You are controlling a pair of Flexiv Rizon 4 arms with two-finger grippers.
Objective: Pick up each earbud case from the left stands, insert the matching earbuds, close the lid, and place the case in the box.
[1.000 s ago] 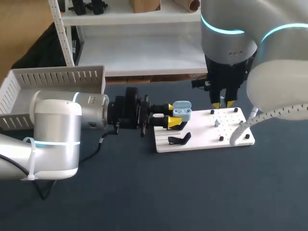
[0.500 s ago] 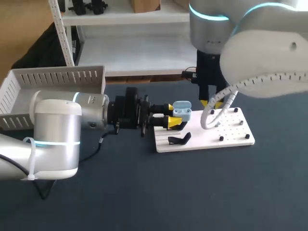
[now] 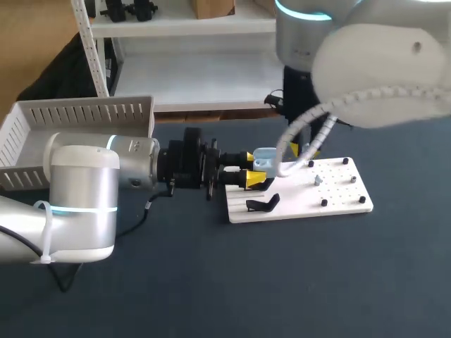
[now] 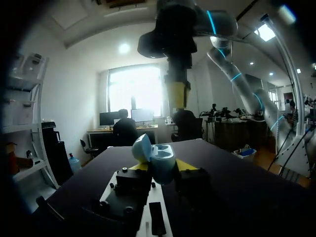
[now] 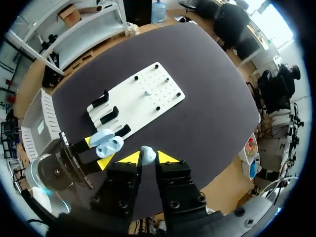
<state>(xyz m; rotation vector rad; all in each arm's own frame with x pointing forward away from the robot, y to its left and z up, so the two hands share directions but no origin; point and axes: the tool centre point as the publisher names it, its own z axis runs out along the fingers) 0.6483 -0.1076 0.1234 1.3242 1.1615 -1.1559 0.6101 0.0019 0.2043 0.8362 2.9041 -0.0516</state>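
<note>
The left gripper point(image 3: 250, 169) had its fingers a little way apart, clamped from two sides on the open light-blue earbud case point(image 3: 266, 162), held lid-up over the near-left end of the white board point(image 3: 338, 186). The right gripper point(image 5: 148, 158) was almost closed, pinching a pale earbud point(image 5: 147, 153) above the case. In the head view a grey cable point(image 3: 294, 135) hid most of the right gripper's tips, and the earbud could not be made out. A black stand point(image 3: 263, 204) sat on the board near the case. The white box point(image 3: 77, 113) lay well apart at the table's left.
</note>
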